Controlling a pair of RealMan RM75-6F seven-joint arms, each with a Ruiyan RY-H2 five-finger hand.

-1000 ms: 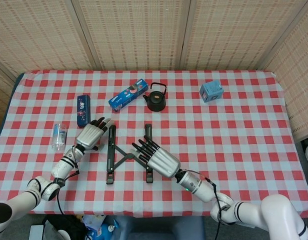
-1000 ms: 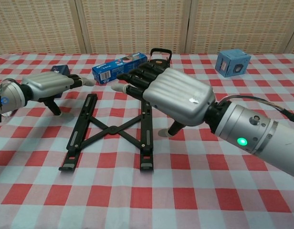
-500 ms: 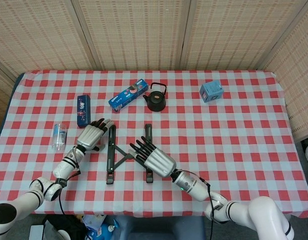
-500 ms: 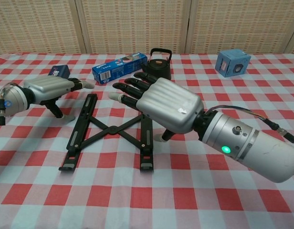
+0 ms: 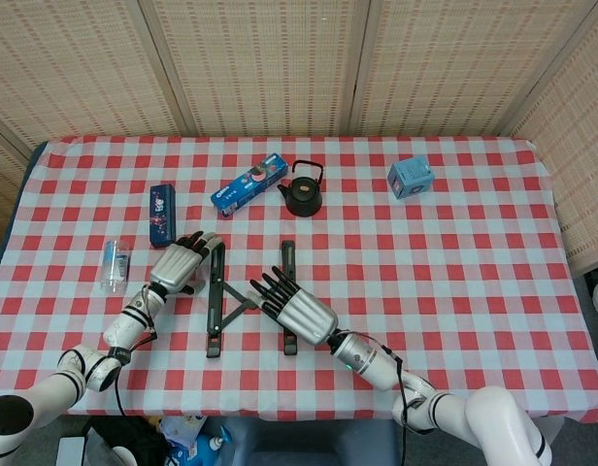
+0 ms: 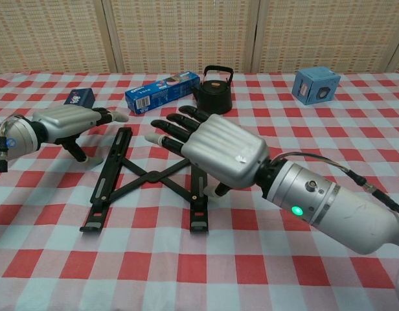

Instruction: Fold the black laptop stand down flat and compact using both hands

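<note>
Perhaps home: checkered tablecloth [image 5: 454, 243], kettle [image 5: 303, 190]

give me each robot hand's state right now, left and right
Left robot hand: open, holding nothing, beside the left bar of the laptop stand.
Right robot hand: open, fingers spread above the stand, holding nothing.

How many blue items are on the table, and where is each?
3: a dark blue case at the left, a blue toothpaste box left of the kettle, a light blue cube box at the far right.
</note>
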